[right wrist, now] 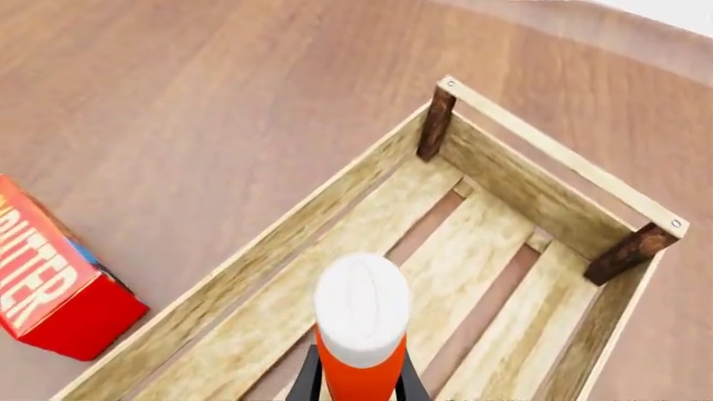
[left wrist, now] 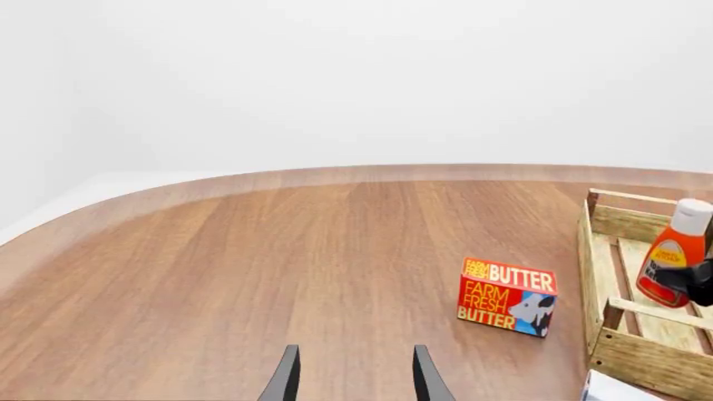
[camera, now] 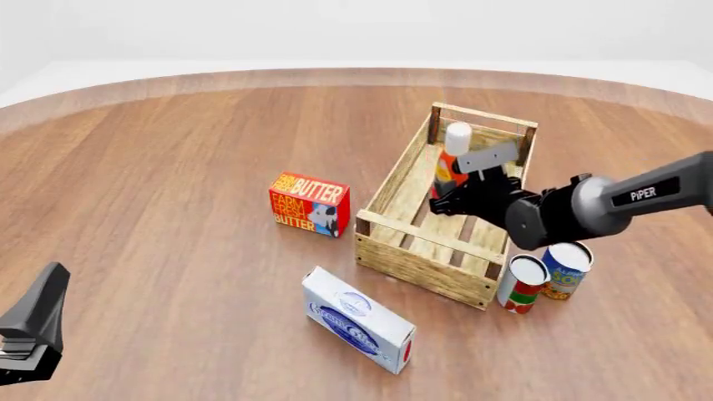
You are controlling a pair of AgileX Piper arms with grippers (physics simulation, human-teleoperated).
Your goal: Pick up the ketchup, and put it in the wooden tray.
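Observation:
The ketchup [camera: 450, 160], a red-orange bottle with a white cap, stands nearly upright inside the far half of the wooden tray [camera: 415, 257]. My right gripper [camera: 449, 194] is shut on its lower body. In the right wrist view the ketchup [right wrist: 360, 322] fills the space between the dark fingers, with the wooden tray [right wrist: 334, 200] and its slatted floor below. I cannot tell whether the bottle's base touches the floor. My left gripper [left wrist: 356, 380] is open and holds nothing, low over the table at the near left [camera: 50, 288]. The left wrist view shows the ketchup [left wrist: 672, 261] in the wooden tray [left wrist: 646, 361].
A red butter box [camera: 310, 205] stands just left of the tray. A white box [camera: 359, 320] lies in front of it. Two cans [camera: 522, 284] [camera: 565, 270] stand at the tray's near right corner, under the right arm.

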